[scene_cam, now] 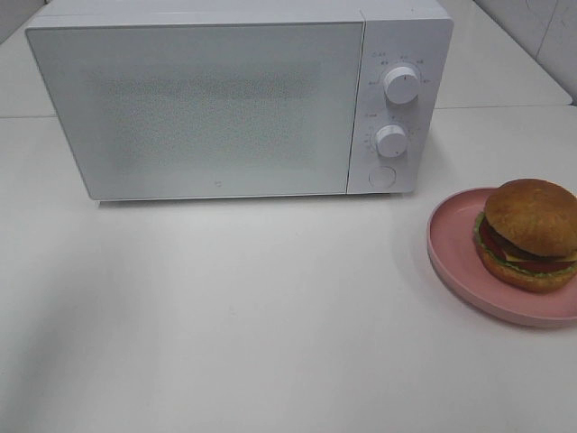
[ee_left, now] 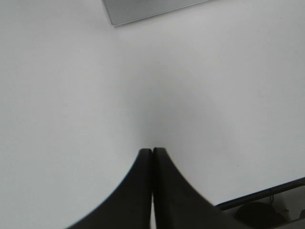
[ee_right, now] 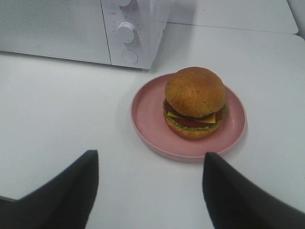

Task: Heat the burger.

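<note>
The burger (scene_cam: 529, 233) (ee_right: 195, 102), with a golden-brown bun, lettuce, tomato and a dark patty, sits on a pink plate (scene_cam: 453, 253) (ee_right: 148, 119) at the table's right side. A white microwave (scene_cam: 225, 99) (ee_right: 71, 28) stands at the back with its door closed. No arm shows in the exterior high view. In the right wrist view my right gripper (ee_right: 150, 164) is open, its black fingers (ee_right: 81, 181) spread wide and short of the plate, nothing between them. My left gripper (ee_left: 152, 151) is shut over bare table, holding nothing, with a corner of the microwave (ee_left: 138, 12) ahead of it.
Two round knobs (scene_cam: 400, 84) (scene_cam: 390, 141) and a round button (scene_cam: 382, 177) sit on the microwave's right panel. White table (scene_cam: 252, 316) stretches in front of the microwave. A table seam runs behind it at the right (scene_cam: 505, 106).
</note>
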Controlling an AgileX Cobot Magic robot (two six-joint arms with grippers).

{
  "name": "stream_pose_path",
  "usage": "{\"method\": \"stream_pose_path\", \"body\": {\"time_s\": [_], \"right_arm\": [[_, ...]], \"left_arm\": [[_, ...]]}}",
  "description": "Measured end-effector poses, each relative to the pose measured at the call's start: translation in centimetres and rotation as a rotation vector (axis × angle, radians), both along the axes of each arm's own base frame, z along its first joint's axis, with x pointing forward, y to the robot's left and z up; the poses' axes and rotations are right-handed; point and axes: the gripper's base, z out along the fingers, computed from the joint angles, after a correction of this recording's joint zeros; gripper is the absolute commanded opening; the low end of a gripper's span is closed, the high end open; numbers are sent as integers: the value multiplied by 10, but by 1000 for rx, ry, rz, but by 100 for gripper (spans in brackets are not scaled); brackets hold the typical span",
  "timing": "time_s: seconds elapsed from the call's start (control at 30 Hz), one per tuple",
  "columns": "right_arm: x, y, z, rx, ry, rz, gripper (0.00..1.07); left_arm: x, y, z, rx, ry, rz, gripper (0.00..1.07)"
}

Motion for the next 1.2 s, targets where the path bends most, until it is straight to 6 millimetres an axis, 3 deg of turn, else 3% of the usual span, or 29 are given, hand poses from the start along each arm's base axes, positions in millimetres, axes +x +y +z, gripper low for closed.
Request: {"method": "stream_pose_path", "body": {"time_s": [0.03, 0.1, 0.13, 0.17, 0.23, 0.27, 0.33, 0.37, 0.4, 0.47, 0.53, 0.57, 0.6, 0.73, 0.83, 1.0, 1.2], "right_arm": [[0, 0, 0, 0, 0, 0, 60], [0, 0, 0, 0, 0, 0, 60], [0, 0, 0, 0, 0, 0, 60], [0, 0, 0, 0, 0, 0, 60], [0, 0, 0, 0, 0, 0, 60], [0, 0, 0, 0, 0, 0, 60], [0, 0, 0, 0, 0, 0, 60], [0, 0, 0, 0, 0, 0, 60], [0, 0, 0, 0, 0, 0, 60], [0, 0, 0, 0, 0, 0, 60], [0, 0, 0, -1, 0, -1, 60], [0, 0, 0, -1, 0, -1, 60], [0, 0, 0, -1, 0, -1, 60], [0, 0, 0, -1, 0, -1, 60], [0, 0, 0, -1, 0, -1, 60], [0, 0, 0, -1, 0, -1, 60], [0, 0, 0, -1, 0, -1, 60]], "left_arm": [[-17, 6, -2, 3, -3, 6, 0], [-26, 9, -2, 3, -10, 6, 0], [-45, 14, -1, -2, -29, 6, 0], [-45, 14, -1, -2, -29, 6, 0], [-72, 19, -4, -25, -68, 5, 0], [-72, 19, -4, -25, -68, 5, 0], [-97, 24, -9, -58, -110, 2, 0], [-97, 24, -9, -58, -110, 2, 0], [-114, 27, -13, -79, -143, 0, 0], [-120, 29, -17, -81, -147, -1, 0], [-144, 35, -28, -87, -175, -8, 0], [-144, 35, -28, -87, -175, -8, 0], [-160, 39, -37, -83, -207, -26, 0], [-185, 45, -53, -67, -306, -79, 0], [-196, 48, -59, -65, -365, -96, 0], [-213, 52, -57, -83, -637, -123, 0], [-211, 52, -62, -76, -621, -127, 0]]}}
